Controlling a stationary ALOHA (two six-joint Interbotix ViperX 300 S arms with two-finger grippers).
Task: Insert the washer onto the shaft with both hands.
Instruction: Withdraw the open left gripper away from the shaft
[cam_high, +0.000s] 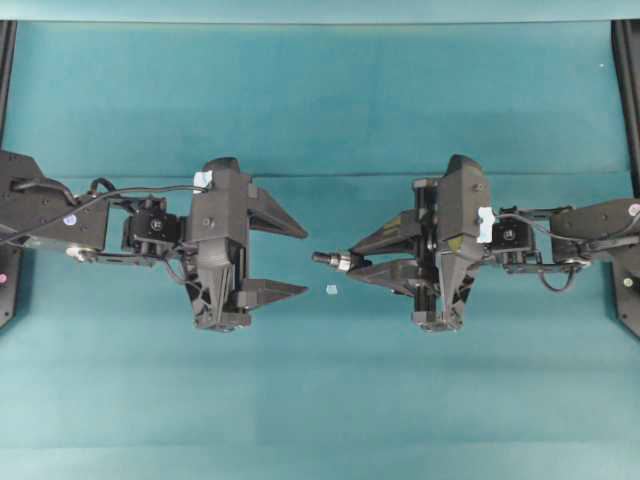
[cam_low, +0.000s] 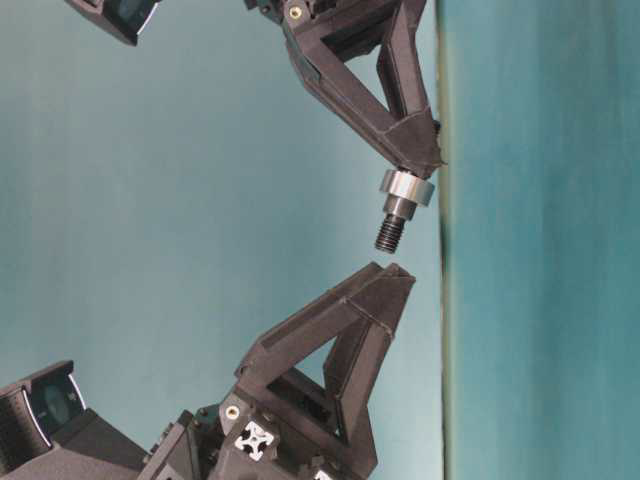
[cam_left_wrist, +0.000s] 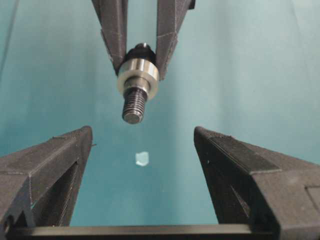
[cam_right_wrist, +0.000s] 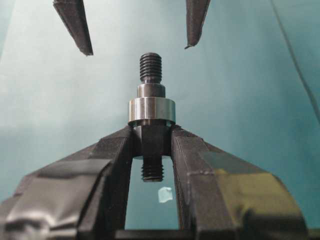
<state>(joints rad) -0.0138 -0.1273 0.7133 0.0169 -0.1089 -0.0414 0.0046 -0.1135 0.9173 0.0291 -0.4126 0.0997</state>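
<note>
Washer (cam_right_wrist: 151, 110) sits seated on the shaft (cam_right_wrist: 150, 67), which our right gripper (cam_high: 352, 258) clamps; our left gripper (cam_high: 300, 262) hangs wide open, empty, opposite. We judge insertion done; retreat comes next.

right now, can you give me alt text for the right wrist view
The right gripper is shut on a dark threaded shaft that points away from the camera, with a silvery washer already seated on it. Beyond, the left gripper faces it with its fingers apart, above a teal table.
</note>
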